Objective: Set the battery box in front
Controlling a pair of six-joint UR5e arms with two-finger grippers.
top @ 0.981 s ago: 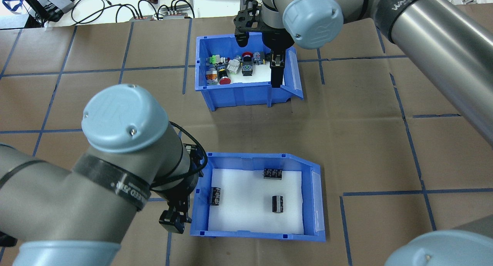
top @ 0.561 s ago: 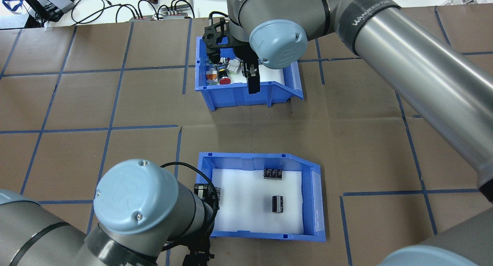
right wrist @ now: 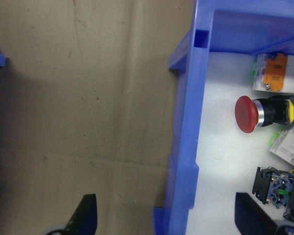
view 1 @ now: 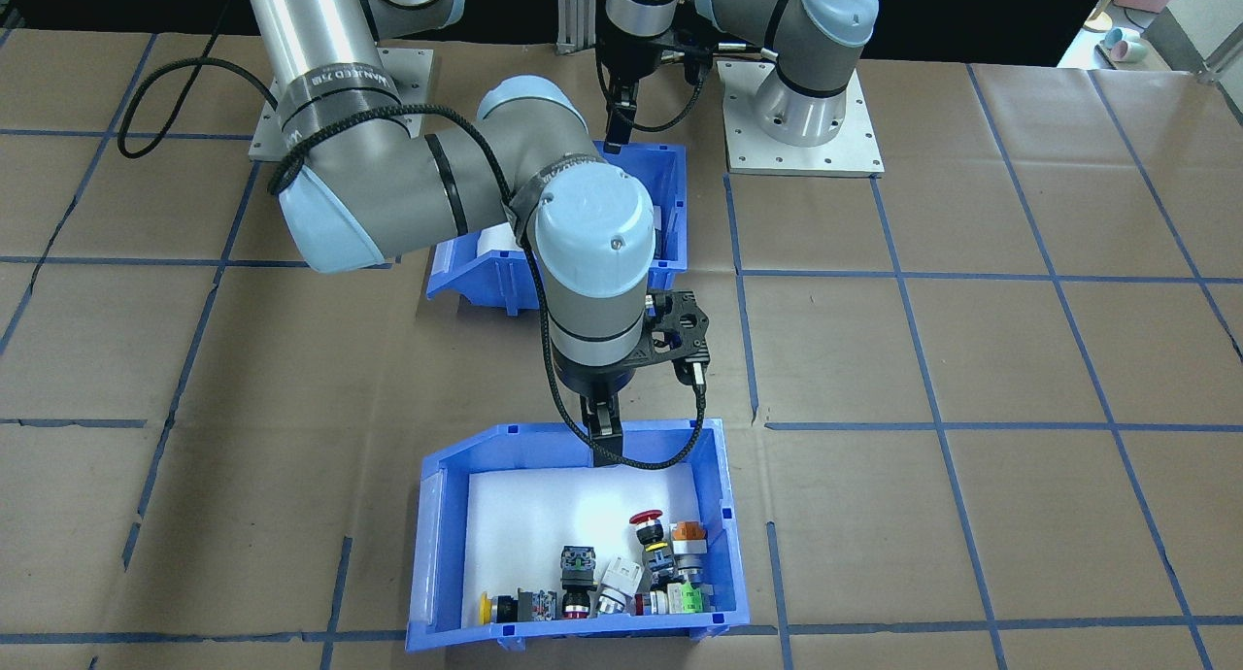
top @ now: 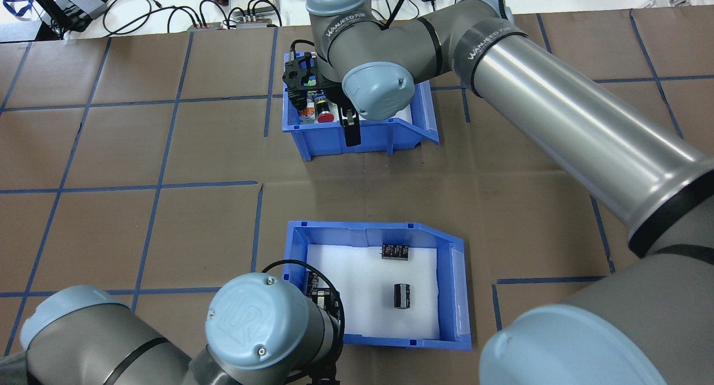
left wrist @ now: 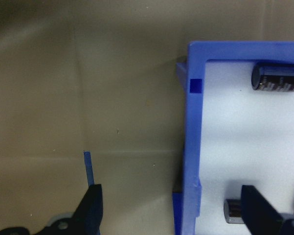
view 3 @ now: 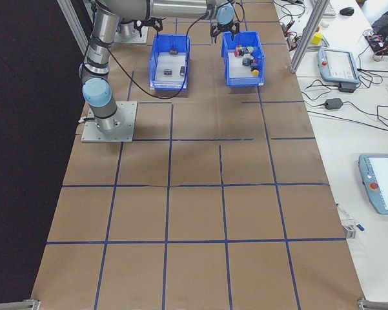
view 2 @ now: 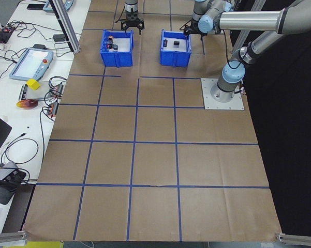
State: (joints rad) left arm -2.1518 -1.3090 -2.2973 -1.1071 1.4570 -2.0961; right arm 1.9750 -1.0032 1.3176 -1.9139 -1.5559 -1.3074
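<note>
The battery box (top: 357, 227), a blue bin with white foam and three dark cells, lies near the robot's side; in the front-facing view the battery box (view 1: 672, 192) sits mostly behind the right arm. My left gripper (left wrist: 173, 210) is open, its fingers either side of the box's blue wall (left wrist: 192, 147) close to a corner, with one cell (left wrist: 232, 208) by the inner finger. The twin bin with push-buttons (top: 385, 138) stands farther out. My right gripper (right wrist: 171, 215) is open astride that bin's robot-side wall (right wrist: 186, 122), and shows as the nearer gripper (view 1: 604, 445) from the front.
A white bench with cables and devices (top: 83, 3) runs along the table's far edge. Two grey arm base plates (view 1: 801, 117) sit at the robot's side. Brown paper with a blue tape grid (top: 167, 150) covers the table around both bins.
My right arm swung left along the button bin and came down over its robot-side wall. My left arm pulled back toward the robot, beside the battery box's left corner.
</note>
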